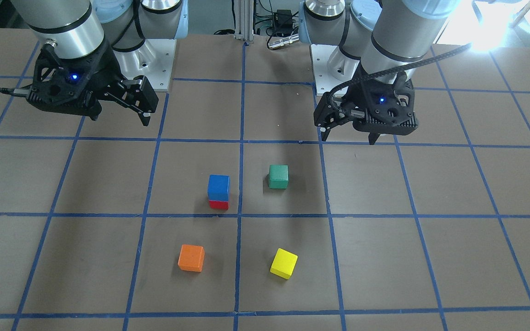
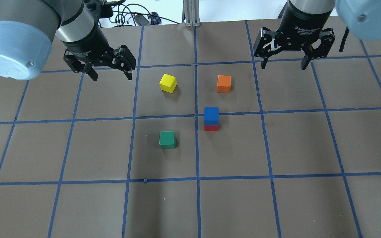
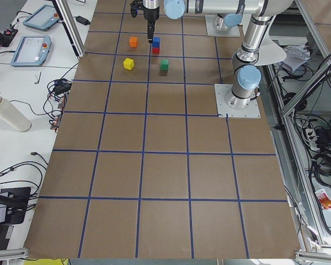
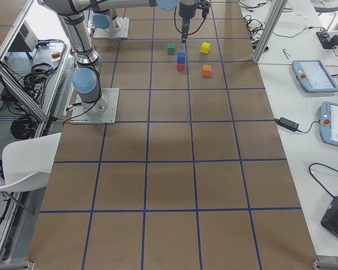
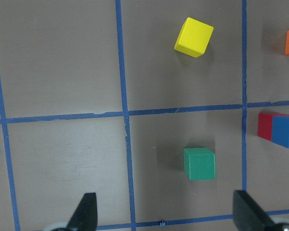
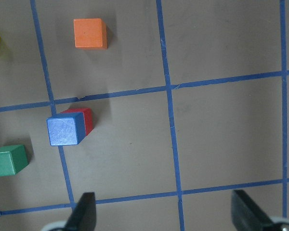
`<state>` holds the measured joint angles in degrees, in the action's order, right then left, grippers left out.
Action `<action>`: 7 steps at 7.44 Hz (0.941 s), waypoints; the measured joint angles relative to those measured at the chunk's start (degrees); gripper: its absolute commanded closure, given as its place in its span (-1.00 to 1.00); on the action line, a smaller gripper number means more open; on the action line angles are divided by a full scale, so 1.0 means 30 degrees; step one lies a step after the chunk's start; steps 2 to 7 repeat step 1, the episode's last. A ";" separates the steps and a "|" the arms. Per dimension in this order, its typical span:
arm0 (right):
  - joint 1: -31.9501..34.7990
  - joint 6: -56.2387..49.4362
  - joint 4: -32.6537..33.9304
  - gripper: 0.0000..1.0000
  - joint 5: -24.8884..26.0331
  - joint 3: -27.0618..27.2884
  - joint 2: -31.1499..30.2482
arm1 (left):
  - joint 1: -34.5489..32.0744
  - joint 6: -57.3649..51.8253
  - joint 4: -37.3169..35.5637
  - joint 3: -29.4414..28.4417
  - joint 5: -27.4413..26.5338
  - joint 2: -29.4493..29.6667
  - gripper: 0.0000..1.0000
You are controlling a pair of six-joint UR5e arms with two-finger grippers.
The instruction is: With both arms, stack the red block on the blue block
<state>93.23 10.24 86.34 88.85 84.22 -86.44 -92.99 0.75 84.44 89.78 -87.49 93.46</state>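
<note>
Both grippers hang well above the table (image 2: 296, 148), each with its jaws spread wide and nothing between them. Left gripper (image 2: 112, 77) comes in on its own side of the centre tape line, fingers pointing down; its wrist camera shows the two black fingertips (image 5: 86, 211) far apart at the lower edge, with only brown table surface and blue tape between them. Right gripper (image 2: 283, 67) is held the same way on the opposite side, and its wrist view likewise shows bare table between its parted tips. Neither one touches a block, and both are well apart from all four positions.

Between the two arms, near the middle of the table, the blue block (image 2: 211, 114) sits on top of the red block (image 2: 211, 127), so the stack is in the reverse order to the task: red below, resting on the table, blue above. The two are roughly squared up, with only a strip of red showing under the blue. This stack stands just beside the centre tape line, on the right arm's side.

Across that line, the green block (image 2: 167, 138) rests alone near the stack. Farther from the robot, the yellow block (image 2: 168, 82) lies slightly turned on the left arm's side and the orange block (image 2: 224, 83) on the right arm's side, each apart from the others.
</note>
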 measured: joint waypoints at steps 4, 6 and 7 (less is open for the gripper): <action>0.0005 0.0136 0.0056 -1.00 -0.0032 0.0032 -0.0008 | 0.0000 -0.0009 0.0005 0.0000 0.0000 -0.0008 -1.00; 0.0005 0.0136 0.0056 -1.00 -0.0032 0.0032 -0.0008 | 0.0000 -0.0009 0.0005 0.0000 0.0000 -0.0008 -1.00; 0.0005 0.0136 0.0056 -1.00 -0.0032 0.0032 -0.0008 | 0.0000 -0.0009 0.0005 0.0000 0.0000 -0.0008 -1.00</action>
